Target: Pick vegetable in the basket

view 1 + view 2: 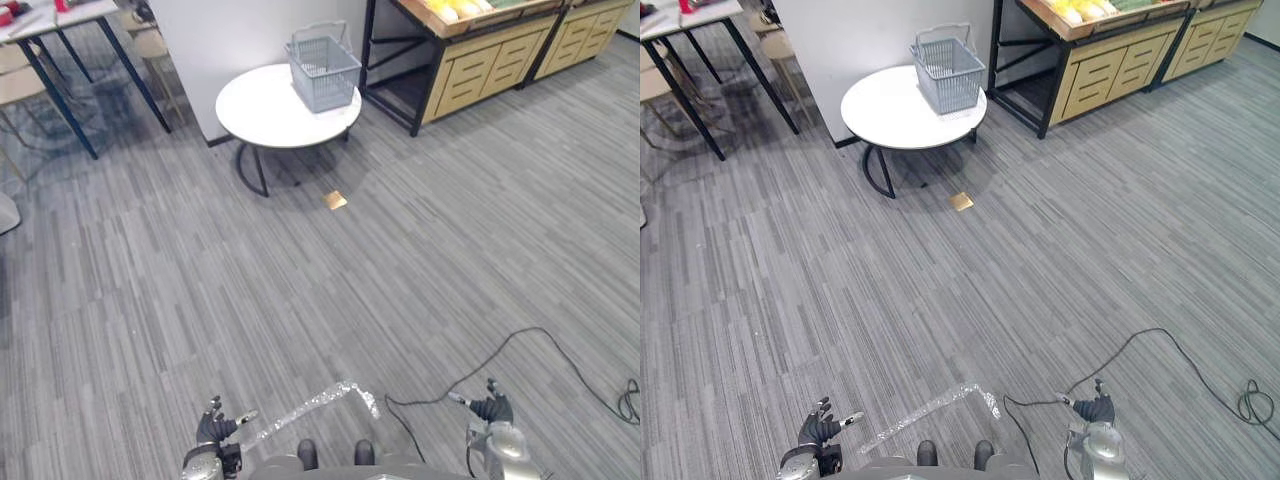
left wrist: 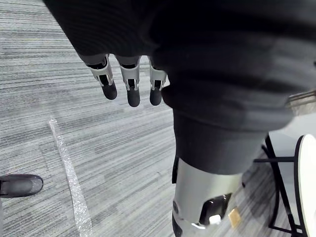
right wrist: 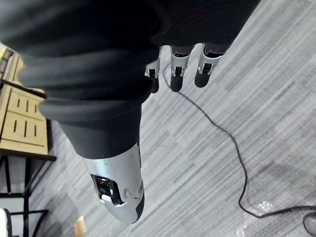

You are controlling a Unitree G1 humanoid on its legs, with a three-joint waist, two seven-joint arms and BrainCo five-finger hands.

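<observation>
A grey wire basket (image 1: 323,70) with its handle up stands on a round white table (image 1: 265,115) far ahead; I see nothing in it. Yellow and green produce (image 1: 455,9) lies in a wooden display stand (image 1: 480,60) at the back right. My left hand (image 1: 213,430) hangs low at the bottom left, fingers (image 2: 129,86) relaxed over the carpet and holding nothing. My right hand (image 1: 492,410) hangs at the bottom right, its fingers (image 3: 178,71) likewise straight and empty. Both hands are far from the basket and the produce.
A white wall panel (image 1: 230,40) rises behind the table. A desk (image 1: 60,25) with dark legs and chairs stands at the back left. A small brass plate (image 1: 335,200) and a strip of clear tape (image 1: 310,405) lie on the grey carpet.
</observation>
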